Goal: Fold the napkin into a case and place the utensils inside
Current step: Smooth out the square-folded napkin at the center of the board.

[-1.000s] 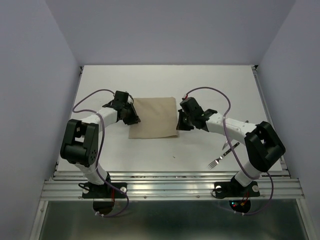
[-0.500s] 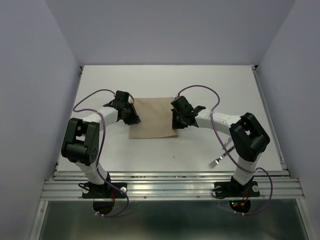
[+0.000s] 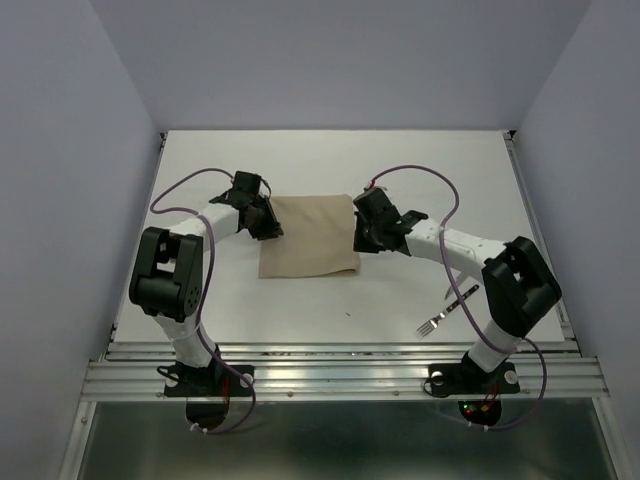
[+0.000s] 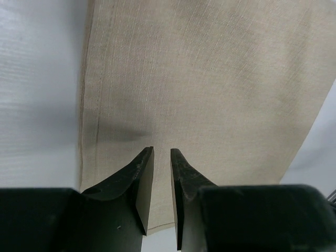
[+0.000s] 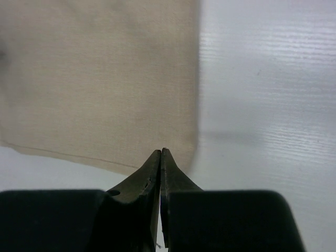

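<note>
Top external view shows the napkin [image 3: 308, 236] lying flat as a beige rectangle in the middle of the white table [image 3: 330, 160], between the two arms. The left gripper [image 3: 268, 228] sits at the cloth's left edge and the right gripper [image 3: 362, 238] at its right edge. A fork [image 3: 448, 309] lies well apart from the cloth, near the right arm's base, with its tines toward the near edge of the table.

From the left wrist, the left gripper [image 4: 161, 152] hangs over the napkin [image 4: 210, 79] just inside its hemmed left edge. Its jaws stand a narrow gap apart, and the cloth shows between them.

From the right wrist, the right gripper [image 5: 161, 152] has its fingers pressed together at the tips, poised above the napkin [image 5: 100, 79] near a corner, with bare table [image 5: 262, 105] alongside. Whether any fabric is pinched there cannot be told.
</note>
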You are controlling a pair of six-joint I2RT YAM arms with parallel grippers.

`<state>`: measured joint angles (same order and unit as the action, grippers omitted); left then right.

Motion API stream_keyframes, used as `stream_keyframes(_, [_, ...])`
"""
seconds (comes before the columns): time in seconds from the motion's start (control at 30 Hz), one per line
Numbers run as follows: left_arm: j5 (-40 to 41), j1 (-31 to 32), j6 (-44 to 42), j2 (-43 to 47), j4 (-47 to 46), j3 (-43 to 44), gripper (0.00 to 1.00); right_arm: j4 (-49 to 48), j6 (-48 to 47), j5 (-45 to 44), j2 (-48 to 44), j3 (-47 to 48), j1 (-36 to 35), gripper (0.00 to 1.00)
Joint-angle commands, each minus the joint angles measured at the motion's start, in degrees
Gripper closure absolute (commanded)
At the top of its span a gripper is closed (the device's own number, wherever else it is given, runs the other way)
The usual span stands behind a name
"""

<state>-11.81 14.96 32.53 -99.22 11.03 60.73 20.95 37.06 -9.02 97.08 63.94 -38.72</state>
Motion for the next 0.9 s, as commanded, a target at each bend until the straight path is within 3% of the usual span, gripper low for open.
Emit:
stream_keyframes(0.0, [-0.05,0.24,-1.42,-0.62,1.36,4.83,0.69,-2.14,-1.72,2.59,-2.07,4.17,-0.04,0.94])
stream_keyframes(0.13, [-0.40,0.24,-1.42,-1.68,1.80,6.33,0.69,-2.05,-1.99,5.50,0.03,3.83,-1.09,0.95])
stream_keyframes(0.3, [-0.23,0.24,-1.86,-2.56,2.42,6.86,0.69,-4.86,-0.06,10.33,0.22,-3.71,-1.09,0.95])
stream_keyframes(0.47, [-0.23,0.24,-1.69,-3.44,2.42,6.77,0.69,-4.34,0.65,8.32,0.13,-7.60,-1.09,0.96])
stream_keyframes(0.7, [-0.49,0.24,-1.77,-4.31,3.38,9.58,0.69,-1.70,-1.02,1.92,-4.52,-2.26,-1.09,0.97])
stream_keyframes(0.87, [0.56,0.24,-2.56,-7.30,5.49,15.20,0.69,-1.44,-2.69,2.16,0.03,6.53,1.62,0.96])
